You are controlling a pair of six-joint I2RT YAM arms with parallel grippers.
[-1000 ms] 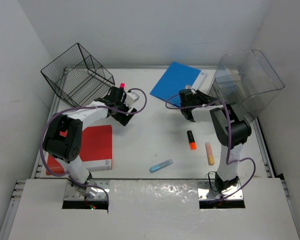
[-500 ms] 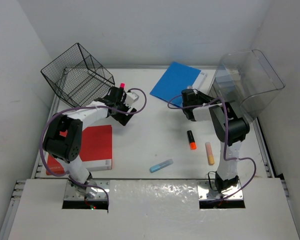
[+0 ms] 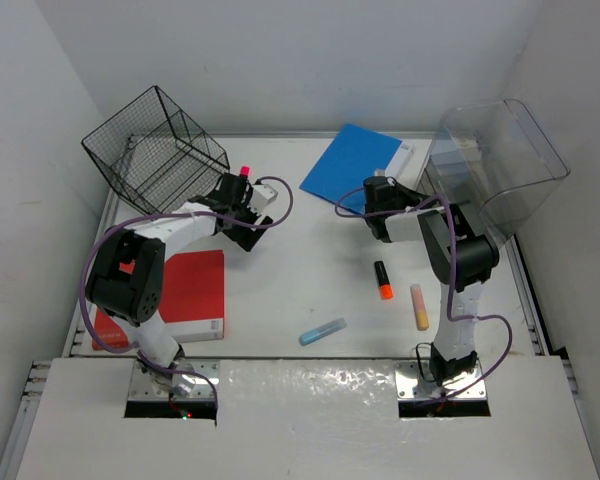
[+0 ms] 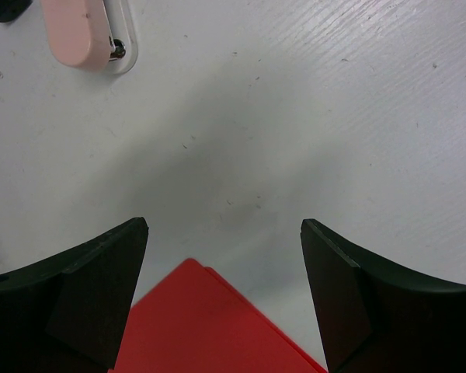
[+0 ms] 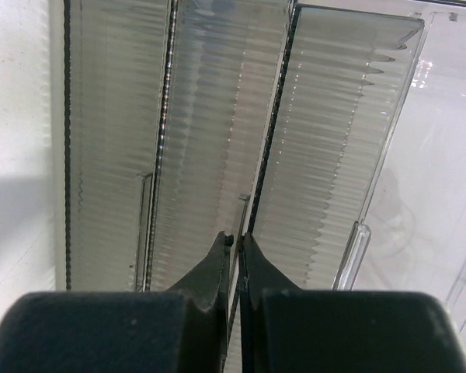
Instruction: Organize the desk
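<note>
Facing the clear rack (image 5: 334,116), right hand (image 5: 234,237) pressed together at the thin handle of a clear drawer; left hand (image 4: 224,225) spread above corner of red notebook (image 4: 210,326) on the bench (image 4: 311,101)

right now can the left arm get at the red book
Probably yes. The left gripper is open over the desk, and the wrist view shows a bare corner of the red book right between its fingers, with nothing lying on it or in the way.
</note>
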